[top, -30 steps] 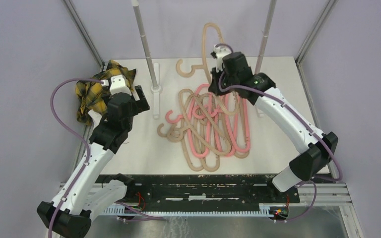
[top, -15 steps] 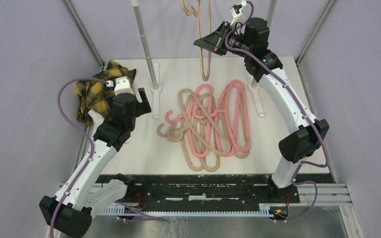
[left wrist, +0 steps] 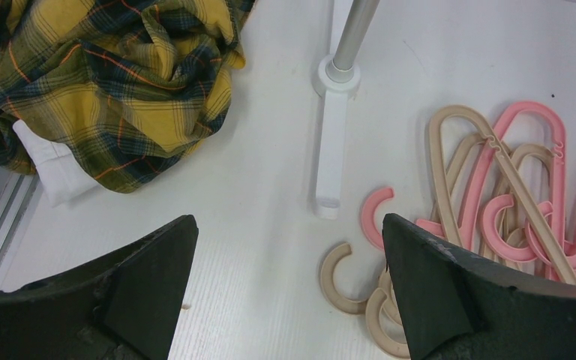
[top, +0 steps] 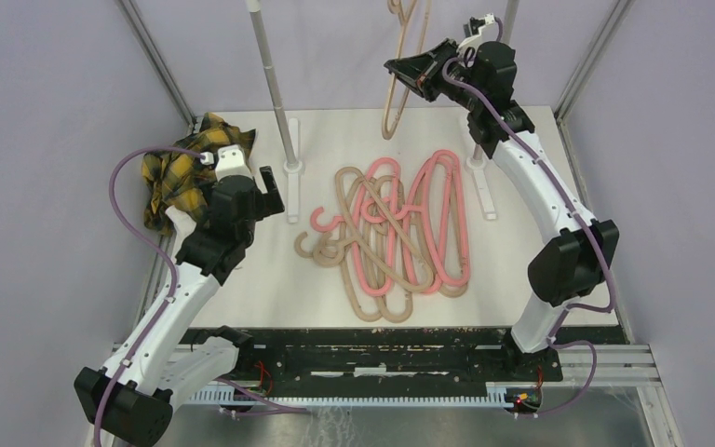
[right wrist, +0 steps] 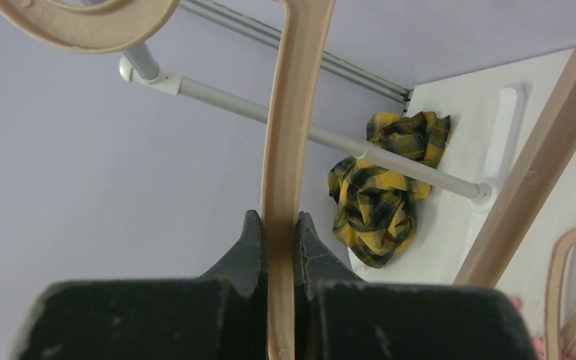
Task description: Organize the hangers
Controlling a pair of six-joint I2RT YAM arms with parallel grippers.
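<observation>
A tangled pile of salmon pink and beige hangers (top: pixel 396 237) lies in the middle of the white table (top: pixel 540 270). My right gripper (top: pixel 404 71) is raised high at the back and is shut on a beige hanger (top: pixel 387 121) that dangles below it. In the right wrist view my right gripper (right wrist: pixel 279 225) pinches that hanger's bar (right wrist: pixel 289 135), and its hook (right wrist: pixel 82 22) is close to the grey rail (right wrist: pixel 270 116). My left gripper (top: pixel 266 191) is open and empty. In the left wrist view it (left wrist: pixel 289 229) hovers over bare table, just left of a beige hook (left wrist: pixel 337 281) and a pink hook (left wrist: pixel 373 217).
A yellow-black plaid cloth (top: pixel 182 172) lies at the back left, also in the left wrist view (left wrist: pixel 112 82). Two upright rack posts stand at the back, the left post (top: pixel 275 84) and the right post (top: pixel 500 56). The left post's white foot (left wrist: pixel 330 150) lies beside the pile.
My right arm has lifted the beige hanger from the back of the table high up toward the rail and shifted it further back. The left arm has barely moved.
</observation>
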